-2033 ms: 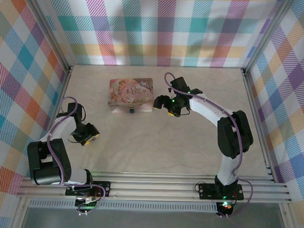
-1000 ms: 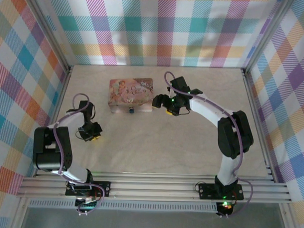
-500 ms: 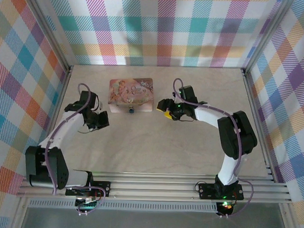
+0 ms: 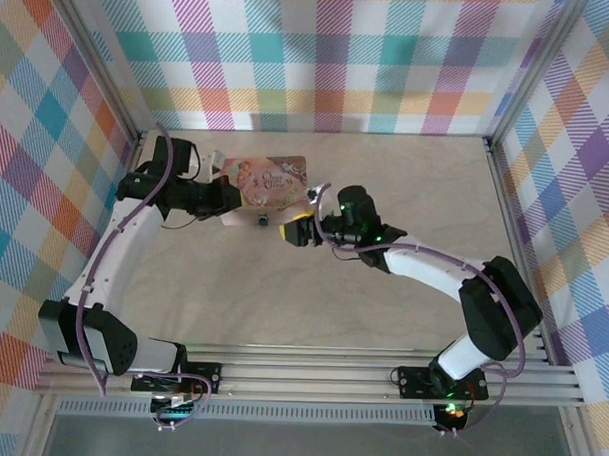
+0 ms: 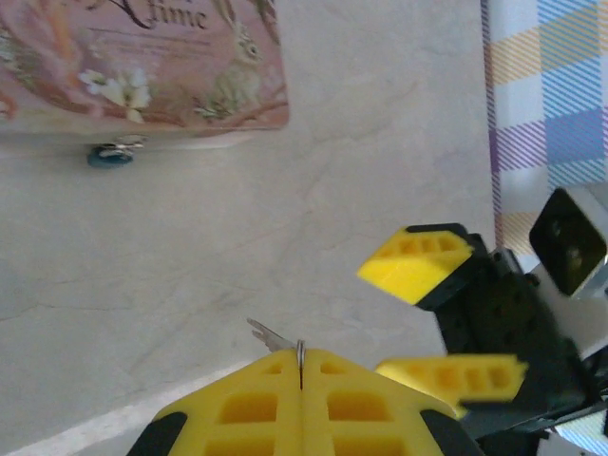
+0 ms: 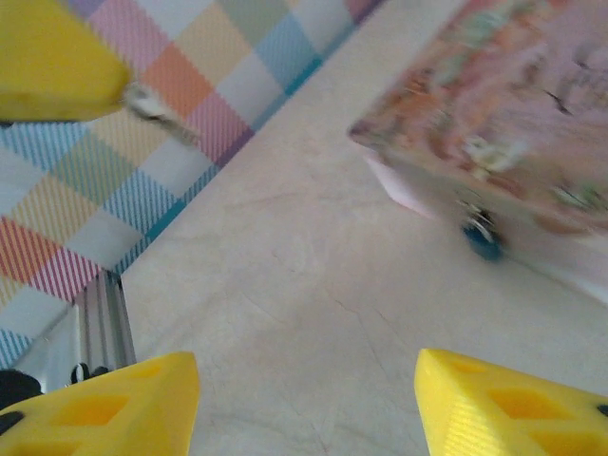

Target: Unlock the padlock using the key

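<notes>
The padlock (image 4: 262,222) is a small blue-looking lock hanging on the front of the pink illustrated tin (image 4: 266,179). It also shows in the left wrist view, padlock (image 5: 111,156), and blurred in the right wrist view, padlock (image 6: 483,237). My left gripper (image 4: 229,197) is by the tin's left front corner, shut on the key (image 5: 269,334), whose silver blade sticks out of the closed fingertips. My right gripper (image 4: 292,231) hovers just right of the padlock, open, with bare table between its fingers (image 6: 152,399).
The tin (image 5: 142,57) stands at the back middle of the beige table (image 4: 332,299). Checked walls enclose the table on three sides. The two grippers are close together in front of the tin; the right gripper's yellow fingers (image 5: 418,266) show beside the left one.
The left arm swung from the near left up to the tin's left front corner with the key. The right gripper moved from the tin's right side to its front, its jaws narrowing.
</notes>
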You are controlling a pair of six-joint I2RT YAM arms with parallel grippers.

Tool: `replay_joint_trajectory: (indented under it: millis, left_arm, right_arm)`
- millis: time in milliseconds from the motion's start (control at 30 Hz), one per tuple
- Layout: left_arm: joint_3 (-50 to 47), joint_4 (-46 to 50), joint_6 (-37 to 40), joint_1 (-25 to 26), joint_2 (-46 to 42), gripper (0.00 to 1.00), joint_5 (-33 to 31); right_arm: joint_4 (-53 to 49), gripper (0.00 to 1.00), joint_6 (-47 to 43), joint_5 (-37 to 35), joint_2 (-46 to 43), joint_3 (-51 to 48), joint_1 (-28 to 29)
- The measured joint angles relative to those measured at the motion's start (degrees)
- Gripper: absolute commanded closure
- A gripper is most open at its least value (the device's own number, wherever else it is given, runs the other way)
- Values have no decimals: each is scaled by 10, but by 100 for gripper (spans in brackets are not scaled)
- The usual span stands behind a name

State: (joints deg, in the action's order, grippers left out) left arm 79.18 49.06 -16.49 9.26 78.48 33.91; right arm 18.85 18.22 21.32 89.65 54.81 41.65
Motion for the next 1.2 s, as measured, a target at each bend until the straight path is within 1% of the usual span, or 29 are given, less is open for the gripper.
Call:
replay_joint_trajectory:
  millis: [100, 200, 300, 400, 467, 600, 700, 833, 1067, 1200]
  left_arm:
    - [3, 5, -20, 13, 2, 100, 15]
    - [2, 5, -42, 28, 2, 100, 23]
    - [-1, 5, -64, 42, -3, 100, 23]
    - [-7, 6, -78, 46, -17, 100, 21]
    - [-12, 8, -84, 47, -29, 100, 20]
    - [-24, 8, -97, 47, -49, 100, 20]
    - [-32, 8, -103, 48, -54, 100, 20]
    - [-38, 8, -110, 49, -54, 100, 20]
    - [-40, 8, -110, 49, -54, 100, 9]
    - [-40, 7, -110, 49, -54, 100, -8]
  right_arm:
    - [66, 42, -75, -21, 10, -13, 29]
    - [123, 44, -123, -32, 41, -15, 48]
    - [163, 48, -149, -33, 74, -13, 57]
    - [189, 55, -165, -33, 97, -7, 64]
    - [201, 59, -174, -35, 104, -3, 66]
    - [225, 65, -187, -40, 104, 4, 75]
    - [239, 69, -196, -49, 104, 6, 83]
    - [251, 72, -206, -59, 105, 7, 87]
    - [249, 90, -220, -59, 104, 12, 87]
    - [184, 99, -213, -59, 102, 39, 89]
